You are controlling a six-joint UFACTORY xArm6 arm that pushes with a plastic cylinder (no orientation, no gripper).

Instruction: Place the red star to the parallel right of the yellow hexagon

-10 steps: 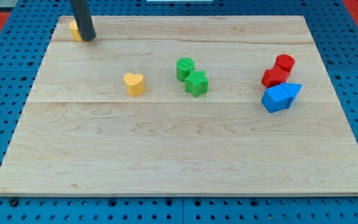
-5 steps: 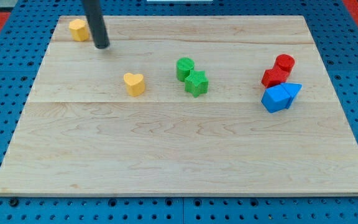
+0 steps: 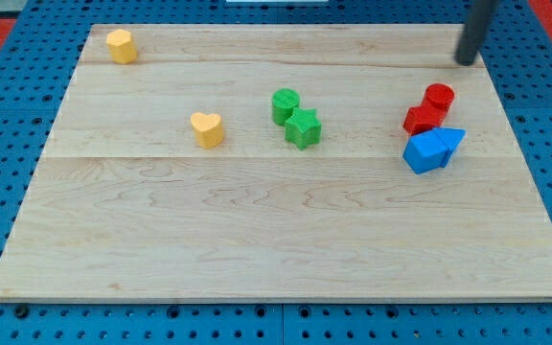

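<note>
The red star (image 3: 422,120) lies at the board's right, touching a red cylinder (image 3: 439,97) above it and a blue cube (image 3: 424,151) below it. The yellow hexagon (image 3: 120,45) sits in the board's top left corner. My tip (image 3: 465,62) is near the board's top right, just above and right of the red cylinder, apart from it. The rod looks blurred.
A yellow heart (image 3: 207,128) lies left of centre. A green cylinder (image 3: 285,104) and a green star (image 3: 303,127) touch near the centre. A blue triangle (image 3: 451,143) sits against the blue cube. The wooden board (image 3: 276,240) rests on a blue pegboard.
My tip has swept from beside the yellow hexagon at the top left across to the top right, above the red blocks. No block has moved.
</note>
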